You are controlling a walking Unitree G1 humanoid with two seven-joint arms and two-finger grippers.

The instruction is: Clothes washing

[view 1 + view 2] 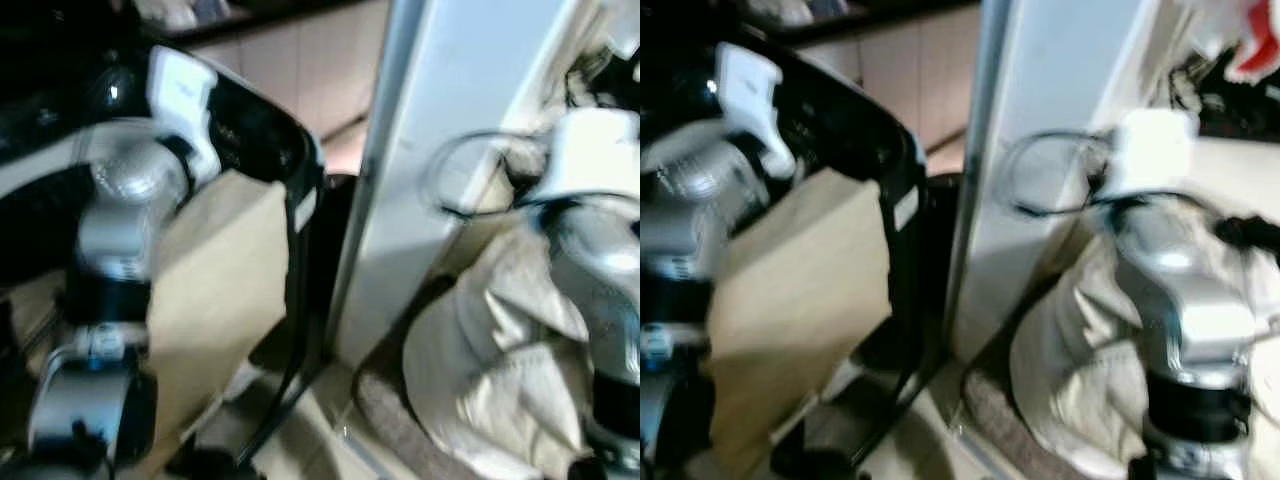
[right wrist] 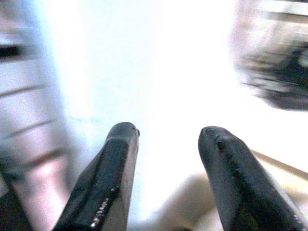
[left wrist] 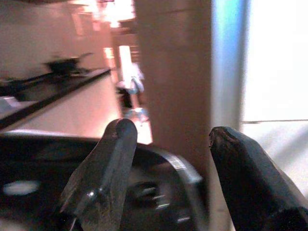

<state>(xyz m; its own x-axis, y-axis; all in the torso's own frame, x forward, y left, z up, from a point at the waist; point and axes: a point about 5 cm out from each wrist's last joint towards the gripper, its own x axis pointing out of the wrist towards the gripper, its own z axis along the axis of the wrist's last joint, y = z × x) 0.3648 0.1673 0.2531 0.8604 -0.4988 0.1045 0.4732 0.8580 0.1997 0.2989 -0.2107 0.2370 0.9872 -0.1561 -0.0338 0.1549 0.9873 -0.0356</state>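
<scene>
Two grippers, both empty w/ fingers spread: left gripper (image 3: 166, 144) out in front of a dark curved rim (image 3: 159, 159), right gripper (image 2: 168, 139) aimed at a bright white panel (image 2: 159, 62), nothing btwn the fingers of either. Views are blurred, prob. I'm mid-walk. Clothes are a pale crumpled heap (image 1: 490, 370) low down, just beside my right arm and below the right gripper, resting on a grey-brown padded surface in front of the white panel. Tan flat surface (image 1: 220, 300) sits by my left arm, under the black rim. Progress, as I judge it: early. Nothing picked up, no washer drum or door I can id for sure, so grab, load & start are all left
</scene>
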